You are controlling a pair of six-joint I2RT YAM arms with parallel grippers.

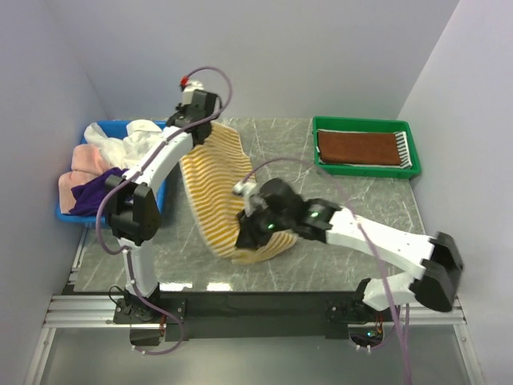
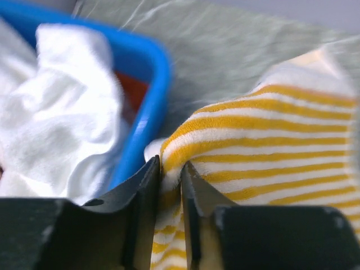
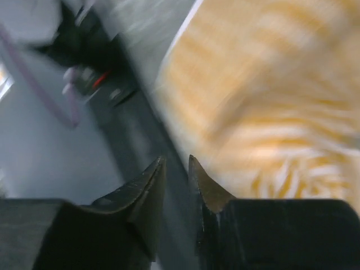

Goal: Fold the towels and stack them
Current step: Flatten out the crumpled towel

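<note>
A yellow-white striped towel [image 1: 212,184] lies stretched across the marble table from back to front, its near end crumpled. My left gripper [image 1: 205,128] is slightly open at the towel's far corner, and the cloth [image 2: 270,140] shows between its jaws [image 2: 170,169]. My right gripper [image 1: 247,226] is over the towel's near end. In the blurred right wrist view its jaws [image 3: 176,163] stand narrowly apart with nothing between them, and the towel [image 3: 270,84] lies to their right. A folded brown towel [image 1: 357,147] lies in the green tray, with a grey-white striped edge [image 1: 403,148] beside it.
A blue bin [image 1: 94,128] at the left holds white [image 1: 136,140], pink [image 1: 80,168] and purple [image 1: 96,192] towels. It also shows in the left wrist view [image 2: 149,84]. The green tray [image 1: 365,123] stands at the back right. The table's black front edge runs below the towel.
</note>
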